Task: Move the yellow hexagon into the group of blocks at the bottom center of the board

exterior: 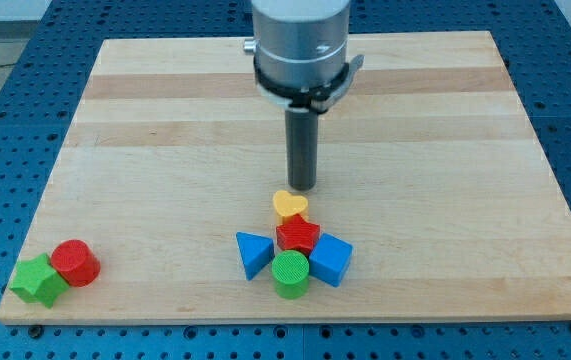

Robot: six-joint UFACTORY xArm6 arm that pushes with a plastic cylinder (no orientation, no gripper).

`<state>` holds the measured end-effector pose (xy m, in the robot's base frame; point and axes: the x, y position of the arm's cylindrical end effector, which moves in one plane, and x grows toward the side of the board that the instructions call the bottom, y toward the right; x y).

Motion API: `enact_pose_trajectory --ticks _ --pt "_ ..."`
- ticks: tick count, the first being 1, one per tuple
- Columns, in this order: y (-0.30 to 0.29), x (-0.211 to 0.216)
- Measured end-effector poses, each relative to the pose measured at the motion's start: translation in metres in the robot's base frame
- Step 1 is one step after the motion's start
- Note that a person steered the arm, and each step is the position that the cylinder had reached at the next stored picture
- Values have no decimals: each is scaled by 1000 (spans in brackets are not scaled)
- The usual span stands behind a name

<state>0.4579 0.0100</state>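
Note:
A yellow block (289, 205), its top shaped like a heart, lies at the bottom centre of the wooden board (165, 150). It touches the top of a group made of a red block (297, 236), a blue triangle (253, 253), a green cylinder (290, 273) and a blue cube (331, 259). My tip (302, 188) is just above the yellow block in the view, slightly to its right, at or very near its upper edge.
A green star (38, 280) and a red cylinder (75, 263) sit touching each other at the board's bottom left corner. A blue perforated table (5, 120) surrounds the board.

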Motion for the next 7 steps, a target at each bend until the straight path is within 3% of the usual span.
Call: enact_pose_trajectory --ticks 2,3,4,7 --pt "63 -99" --pt "63 -156" --pt "47 -186" --pt "2 -160"
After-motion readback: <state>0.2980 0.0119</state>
